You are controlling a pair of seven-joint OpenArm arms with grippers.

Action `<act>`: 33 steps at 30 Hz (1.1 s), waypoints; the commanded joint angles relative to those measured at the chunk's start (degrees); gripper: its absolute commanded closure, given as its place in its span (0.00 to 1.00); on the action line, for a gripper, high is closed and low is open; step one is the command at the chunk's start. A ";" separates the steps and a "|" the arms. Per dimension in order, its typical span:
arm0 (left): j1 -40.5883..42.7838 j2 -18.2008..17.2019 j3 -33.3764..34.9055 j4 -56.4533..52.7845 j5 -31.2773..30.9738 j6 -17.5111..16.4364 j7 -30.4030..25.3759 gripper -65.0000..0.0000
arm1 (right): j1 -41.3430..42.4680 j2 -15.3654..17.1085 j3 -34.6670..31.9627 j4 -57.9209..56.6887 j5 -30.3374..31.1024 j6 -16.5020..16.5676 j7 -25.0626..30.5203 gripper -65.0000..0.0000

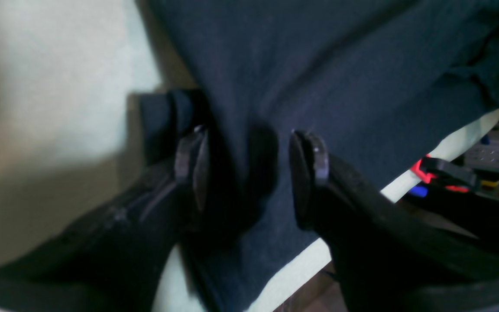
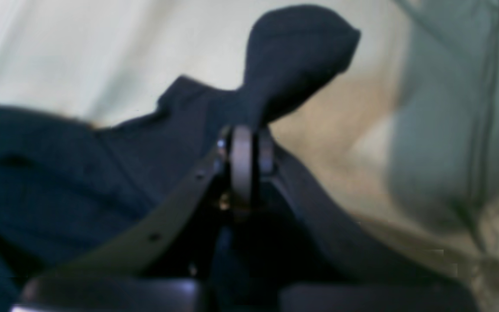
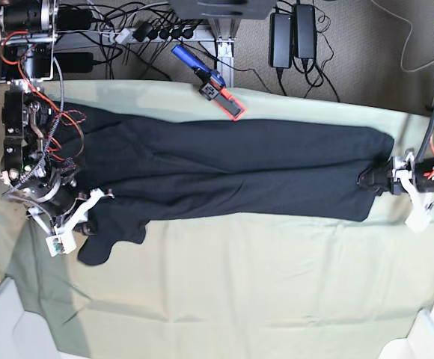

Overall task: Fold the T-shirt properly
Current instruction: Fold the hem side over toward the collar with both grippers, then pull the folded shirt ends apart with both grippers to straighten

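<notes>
The black T-shirt (image 3: 232, 176) lies stretched in a long band across the pale green table cloth (image 3: 239, 299), plain side up, with no print showing. My right gripper (image 3: 90, 217) is at the shirt's left end. In the right wrist view it (image 2: 247, 138) is shut on a fold of the T-shirt (image 2: 80, 173), and a tuft of cloth sticks out past the tips. My left gripper (image 3: 374, 179) is at the shirt's right end. In the left wrist view it (image 1: 249, 160) is open, its fingers astride the T-shirt (image 1: 340, 65) near the table edge.
A blue and orange tool (image 3: 215, 84) lies at the table's back edge. Cables and power bricks (image 3: 292, 34) sit beyond it.
</notes>
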 commanded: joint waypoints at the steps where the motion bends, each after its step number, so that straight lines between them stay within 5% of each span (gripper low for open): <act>1: -1.11 -1.95 -0.44 1.14 -0.92 -0.93 -0.35 0.51 | -0.13 1.11 0.33 2.58 0.26 2.73 1.77 1.00; 19: -1.05 -4.09 -0.44 7.76 -6.82 -0.93 5.29 0.51 | -16.74 5.05 0.44 19.30 -6.75 2.67 4.59 1.00; 33: 1.75 -4.07 -0.44 7.82 -12.20 -0.93 8.71 0.51 | -25.42 5.31 0.44 23.23 -4.98 2.62 4.33 1.00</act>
